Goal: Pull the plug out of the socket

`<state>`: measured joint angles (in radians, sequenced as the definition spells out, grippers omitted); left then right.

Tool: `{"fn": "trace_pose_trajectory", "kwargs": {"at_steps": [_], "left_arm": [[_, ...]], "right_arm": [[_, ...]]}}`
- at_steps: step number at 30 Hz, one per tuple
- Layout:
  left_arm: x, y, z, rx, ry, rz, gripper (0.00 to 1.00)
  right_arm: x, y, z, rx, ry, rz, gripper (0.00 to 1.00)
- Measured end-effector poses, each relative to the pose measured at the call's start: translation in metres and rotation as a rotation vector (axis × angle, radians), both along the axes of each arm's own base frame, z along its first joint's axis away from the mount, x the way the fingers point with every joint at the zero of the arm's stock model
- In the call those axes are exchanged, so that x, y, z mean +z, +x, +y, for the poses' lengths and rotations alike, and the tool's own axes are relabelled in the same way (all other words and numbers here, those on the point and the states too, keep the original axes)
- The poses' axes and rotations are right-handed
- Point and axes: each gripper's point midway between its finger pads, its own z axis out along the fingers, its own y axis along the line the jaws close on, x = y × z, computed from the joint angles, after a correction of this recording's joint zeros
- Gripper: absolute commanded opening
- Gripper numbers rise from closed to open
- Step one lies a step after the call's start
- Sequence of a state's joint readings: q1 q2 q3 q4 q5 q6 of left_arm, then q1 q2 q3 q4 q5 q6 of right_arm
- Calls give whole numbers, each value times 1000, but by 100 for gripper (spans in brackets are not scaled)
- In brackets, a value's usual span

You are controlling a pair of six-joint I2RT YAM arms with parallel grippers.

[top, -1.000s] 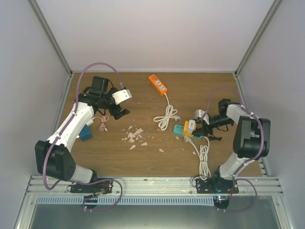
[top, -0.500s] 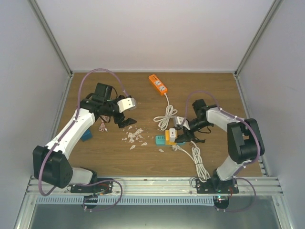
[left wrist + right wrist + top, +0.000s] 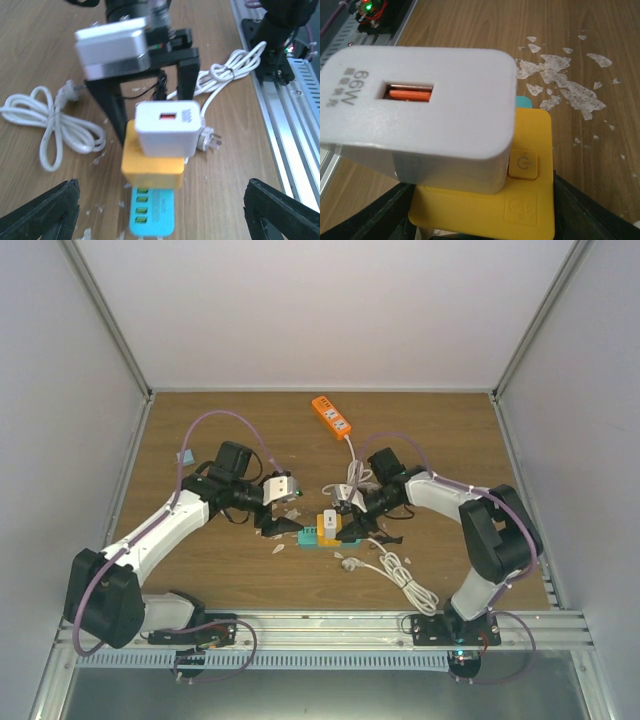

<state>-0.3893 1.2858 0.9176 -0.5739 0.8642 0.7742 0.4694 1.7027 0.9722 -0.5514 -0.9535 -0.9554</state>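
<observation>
Take the yellow socket (image 3: 328,533) as your marker on the table (image 3: 200,430). Your right gripper (image 3: 347,525) is clamped on the socket's sides, bracing it. Your left gripper (image 3: 290,508) hangs just left of the socket with its jaws spread wide and empty (it's the nearer free hand). The white plug (image 3: 167,127) stands upright on top of the socket, so the pull likely runs straight up, away from it.

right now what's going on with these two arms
The right gripper holds the yellow socket block, which has the white charger plugged into it and a teal strip attached. The left gripper, jaws open, sits close beside it, facing the charger. The plug is not yet pulled out.
</observation>
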Motion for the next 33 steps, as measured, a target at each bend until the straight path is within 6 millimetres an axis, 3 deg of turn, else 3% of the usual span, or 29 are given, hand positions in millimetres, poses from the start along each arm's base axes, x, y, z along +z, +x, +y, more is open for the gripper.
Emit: {"fn": "trace_pose_trajectory", "kwargs": {"at_steps": [5,12,15,18,21,27,33], "left_arm": [[1,-6,-13,-58,-33,-10,88],[-13,-8,-14,-86,-22,-11,87],[-22,-13,-12,-91,-15,2,87],[-28,-15,-11,-92,-12,9,86],[-30,-15,-12,-93,-15,0,86],[-33,-11,-15,-90,-19,-12,85],[-42,-13,-16,-91,-9,5,79]], "right_arm": [[0,5,18,-22,10,1,31],[0,3,48,18,59,-9,34],[0,5,50,15,74,-8,42],[0,5,51,13,81,-8,65],[-1,5,52,9,96,-9,73],[-17,0,47,-6,88,-25,78],[-25,1,44,-25,76,-42,74]]}}
